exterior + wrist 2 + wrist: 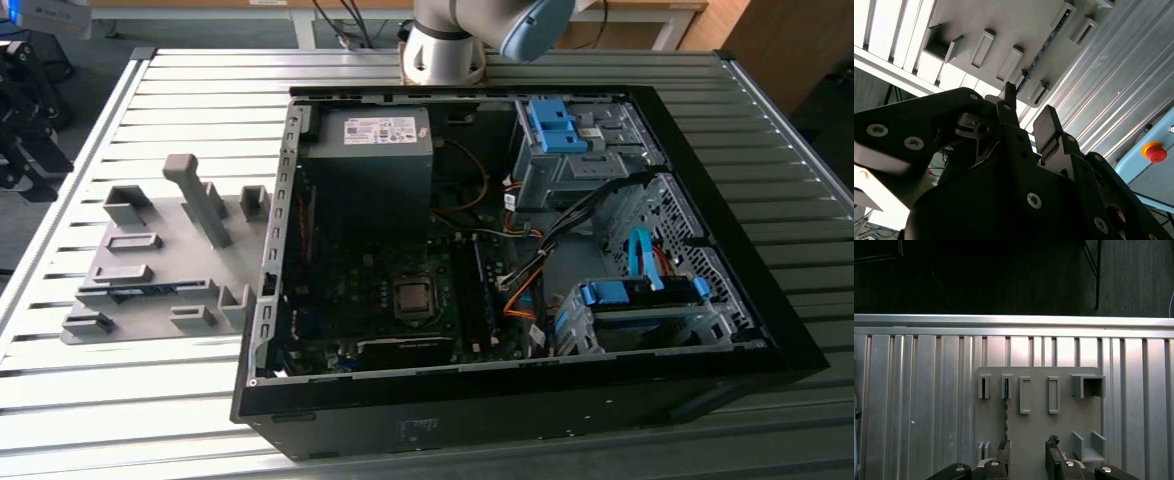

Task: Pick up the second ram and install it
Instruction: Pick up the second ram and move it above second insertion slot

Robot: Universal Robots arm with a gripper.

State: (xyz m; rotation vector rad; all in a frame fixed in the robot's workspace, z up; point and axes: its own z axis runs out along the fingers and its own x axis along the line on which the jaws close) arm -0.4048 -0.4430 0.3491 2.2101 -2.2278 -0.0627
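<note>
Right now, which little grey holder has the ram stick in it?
The narrow holder whose ram stick runs toward the tool; its twin beside it is empty.

Your pincer (1028, 460) has its two dark fingers (1004, 454) set apart with an open gap between them, and both wrist views show this. In the exterior view, your arm (445, 45) rises as a pale column, with a blue-grey joint cap (534, 25) leaning toward that view's right.
</note>
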